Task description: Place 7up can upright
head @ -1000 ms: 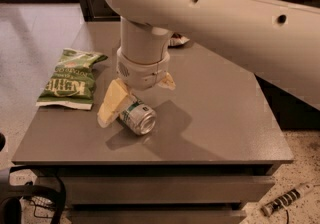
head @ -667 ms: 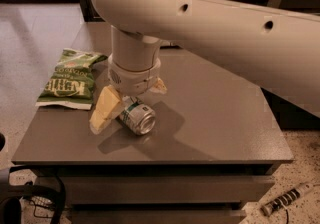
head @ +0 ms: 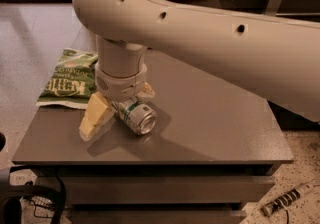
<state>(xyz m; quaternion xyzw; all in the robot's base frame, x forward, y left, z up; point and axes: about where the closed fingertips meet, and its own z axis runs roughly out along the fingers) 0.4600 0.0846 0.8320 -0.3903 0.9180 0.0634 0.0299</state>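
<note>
Hovering the gripper (head: 119,110) low over the grey table (head: 220,133), 2 fingers (head: 95,120) spread unclenched astride the toppled 7up can (head: 137,117), likely lining up for righting it.

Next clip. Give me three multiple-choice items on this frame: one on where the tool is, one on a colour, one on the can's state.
1. Where is the tool?
A. Low at the 7up can on the table
B. Over the floor
C. Raised high above the table

2. What is the main colour of the Kettle chip bag?
A. Red
B. Green
C. Blue

3. How does the 7up can sit?
A. Upright
B. On its side
C. Crushed flat

Answers:
1 A, the tool is down right at the can.
2 B, the bag's face is green.
3 B, the can's silver end faces sideways toward the camera and its body lies along the table.
</note>
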